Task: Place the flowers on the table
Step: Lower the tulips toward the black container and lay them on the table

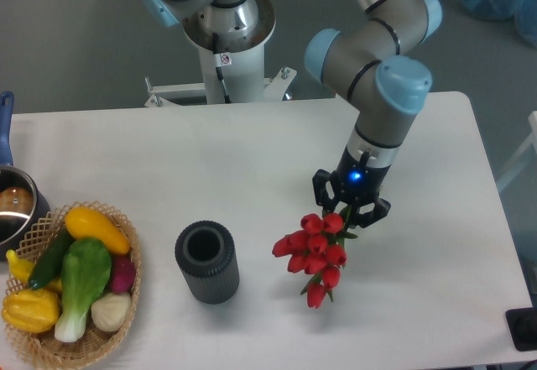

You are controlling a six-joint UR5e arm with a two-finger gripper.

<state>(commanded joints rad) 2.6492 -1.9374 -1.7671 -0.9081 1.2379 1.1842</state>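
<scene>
Here the hand [350, 208] seemingly grips the flowers [312, 251], blooms hanging just below it.

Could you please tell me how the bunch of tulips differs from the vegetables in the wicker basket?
The flowers are all red blooms, while the vegetables are mixed: yellow, green, purple and pale. The flowers are gripped by the gripper, blooms toward the camera; the vegetables lie untouched in the wicker basket. The flowers sit right of the dark cylinder, the vegetables left of it. Both are over the white table.
</scene>
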